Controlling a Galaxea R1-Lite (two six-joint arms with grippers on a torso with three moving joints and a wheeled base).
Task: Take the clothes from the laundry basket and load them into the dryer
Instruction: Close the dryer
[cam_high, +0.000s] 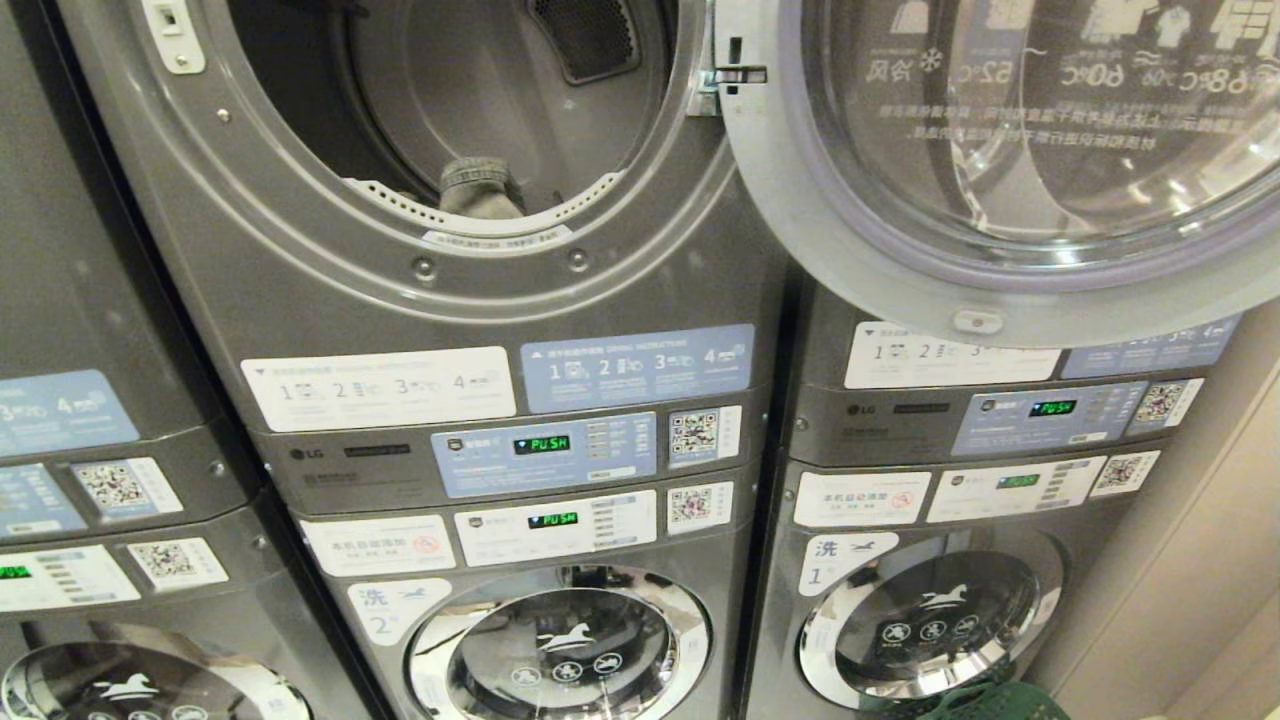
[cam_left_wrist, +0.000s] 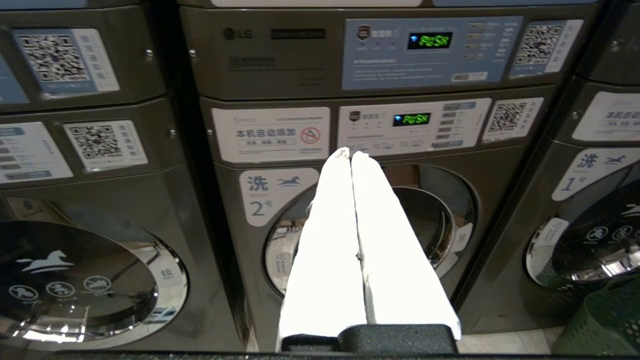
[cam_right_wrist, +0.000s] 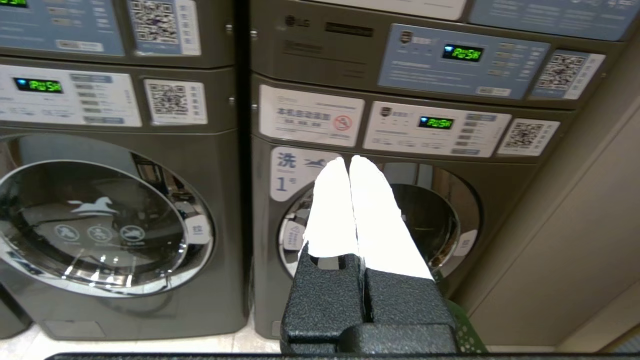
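Risk, judged: green perforated plastic laundry basket (cam_high: 985, 702) low on floor, right of and below open grey dryer drum (cam_high: 470, 110); long lift, garment may snag open round glass door (cam_high: 1000, 150). Drum holds one grey garment (cam_high: 480, 188) at lip. Basket contents unseen. Left end effector (cam_left_wrist: 351, 154) and right end effector (cam_right_wrist: 348, 160) together, empty.

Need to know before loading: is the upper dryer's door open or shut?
Open. The dryer door is swung out to the right, leaving the drum opening exposed, with a grey garment at its lip.
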